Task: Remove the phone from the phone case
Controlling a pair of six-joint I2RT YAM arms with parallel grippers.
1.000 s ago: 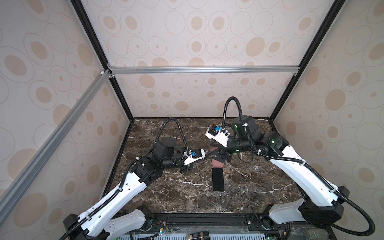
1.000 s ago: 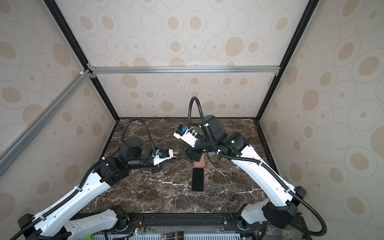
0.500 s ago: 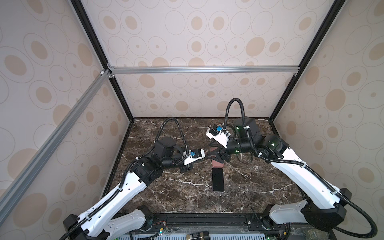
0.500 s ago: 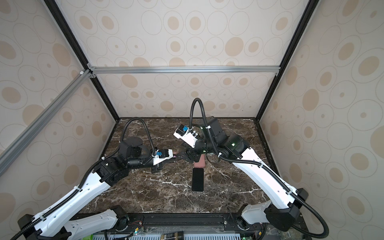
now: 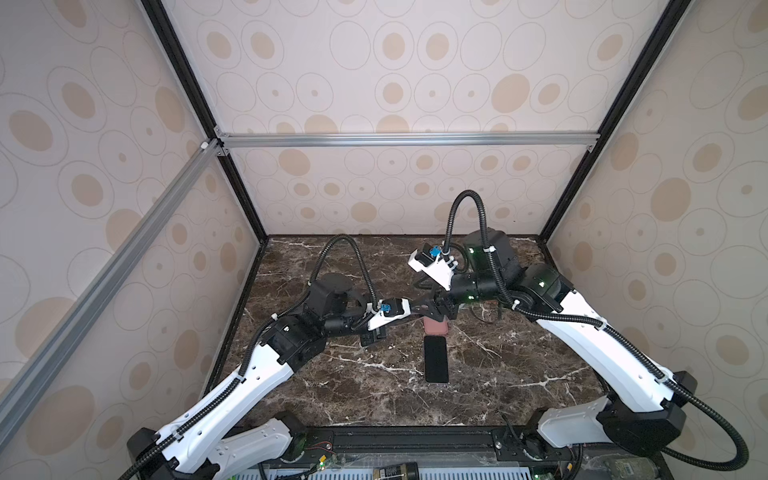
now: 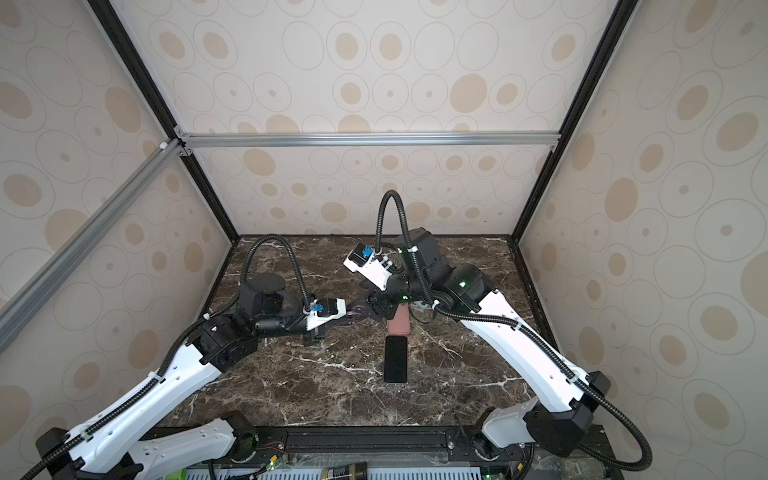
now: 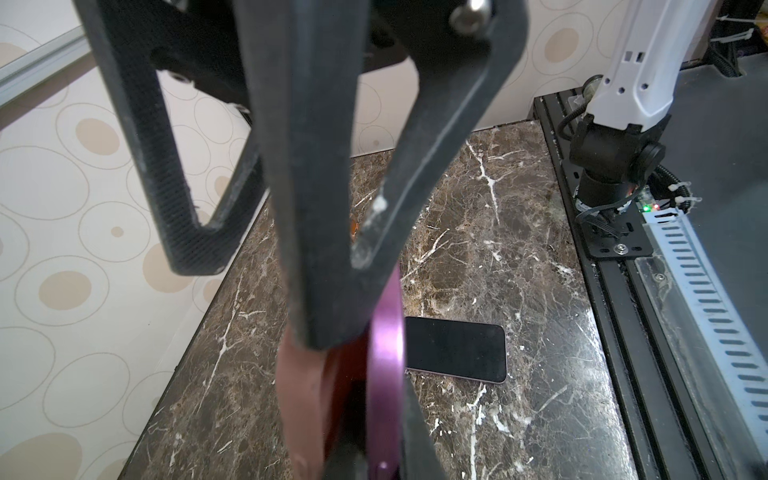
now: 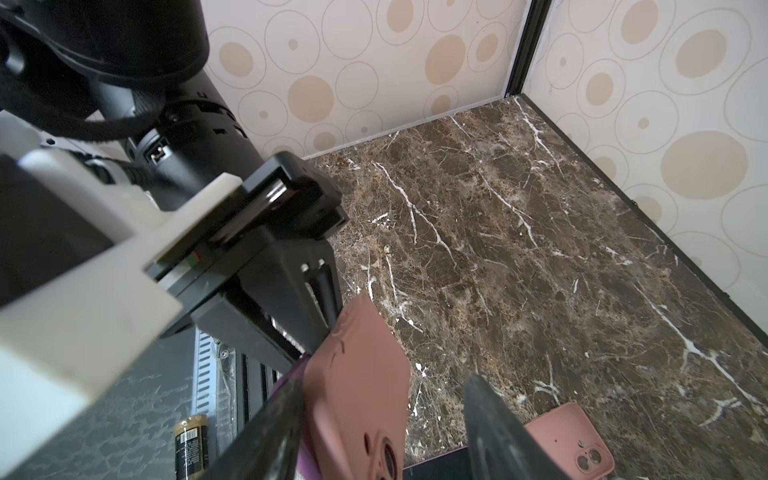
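Note:
My left gripper (image 7: 382,457) is shut on a purple-edged phone (image 7: 386,365), held on edge above the table. A pink phone case (image 8: 357,395) still clings to it, bowed away from the phone's side. My right gripper (image 8: 386,380) stands open around that case: one finger (image 8: 266,432) lies against the seam between phone and case, the other (image 8: 498,432) is clear of it. In both top views the two grippers meet over the table's middle, left (image 5: 419,309) and right (image 5: 438,311). A sliver of the purple phone (image 6: 354,314) shows between them.
A second phone (image 5: 436,359) lies screen up on the marble table (image 5: 519,365), with a loose pink case (image 5: 436,327) just behind it. Patterned walls close three sides. A black rail (image 7: 615,299) and a small can (image 8: 189,440) sit along the front edge.
The right arm's elbow and cable have shifted slightly. Both grippers, the held phone and its case stay where they were.

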